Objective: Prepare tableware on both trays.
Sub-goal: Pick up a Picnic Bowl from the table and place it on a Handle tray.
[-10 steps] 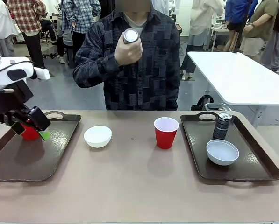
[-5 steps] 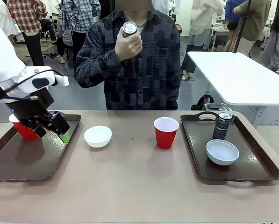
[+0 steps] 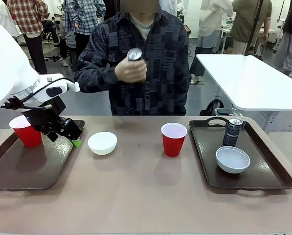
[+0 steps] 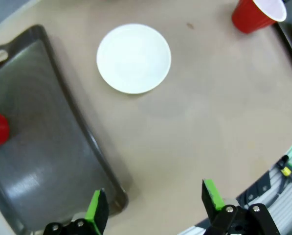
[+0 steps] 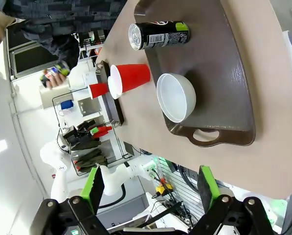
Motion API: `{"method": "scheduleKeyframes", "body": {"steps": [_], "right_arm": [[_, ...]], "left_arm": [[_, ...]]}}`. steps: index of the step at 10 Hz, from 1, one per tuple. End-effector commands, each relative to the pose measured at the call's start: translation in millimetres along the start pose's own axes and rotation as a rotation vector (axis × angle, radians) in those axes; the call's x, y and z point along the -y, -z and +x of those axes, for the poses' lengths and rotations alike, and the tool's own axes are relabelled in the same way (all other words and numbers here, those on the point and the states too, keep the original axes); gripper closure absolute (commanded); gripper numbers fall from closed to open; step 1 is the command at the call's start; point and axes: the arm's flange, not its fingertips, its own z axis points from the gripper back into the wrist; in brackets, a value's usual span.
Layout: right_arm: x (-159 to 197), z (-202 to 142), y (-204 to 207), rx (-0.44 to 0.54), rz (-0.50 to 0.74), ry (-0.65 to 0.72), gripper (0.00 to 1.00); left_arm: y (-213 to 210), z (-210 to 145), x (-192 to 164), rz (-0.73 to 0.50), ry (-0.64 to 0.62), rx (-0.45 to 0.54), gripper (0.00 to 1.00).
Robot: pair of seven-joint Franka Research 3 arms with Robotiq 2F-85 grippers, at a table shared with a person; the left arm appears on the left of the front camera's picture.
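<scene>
Tabletop: beige, shared with a person at the far side.
Left tray: red cup on its far corner.
White bowl: on the tabletop, just beside the tray's right rim.
Left end effector: jaws wide, empty, above that rim.
Right end effector: wide, empty.
Step, judged: take the bowl. Straddle one wall, pinch, lift clear of the rim, set it down beside the cup.
</scene>
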Motion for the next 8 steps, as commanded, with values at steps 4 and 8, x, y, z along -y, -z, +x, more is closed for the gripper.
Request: {"method": "scheduleKeyframes", "body": {"steps": [4, 8], "right_arm": [[0.1, -3.5, 1.2, 0.001, 0.005, -0.002, 0.00], [0.1, -3.5, 1.2, 0.001, 0.005, -0.002, 0.00]], "left_arm": [[-35.2, -36.1, -36.2, -0.015, 0.049, -0.027, 0.00], [-102.7, -99.7, -75.0, -0.064, 0.086, -0.068, 0.00]]}}
